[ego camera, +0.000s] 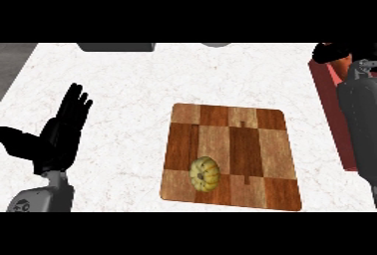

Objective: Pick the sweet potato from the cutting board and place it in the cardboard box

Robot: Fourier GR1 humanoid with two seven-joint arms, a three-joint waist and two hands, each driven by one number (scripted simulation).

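At the counter's right edge, in the head view, we found the right hand up near the far right corner. Its fingers were curled over an orange patch that we took for the sweet potato, though most of it was hidden. The hand and its load hung over the reddish-brown wall of the cardboard box, which ran along that edge and was partly covered by the grey right forearm.

We judged the pick done and the placing step in hand. The cutting board lay right of the middle of the counter. It carried only a small ribbed squash near its near left corner, apart from both hands.

The next move, as we read it, called for lowering the hand inside the box walls and uncurling the fingers there. We could not tell how deep the sweet potato sat relative to the box rim.

The left hand rested near the counter's left edge. It was open wide with fingers up, holding and touching nothing.
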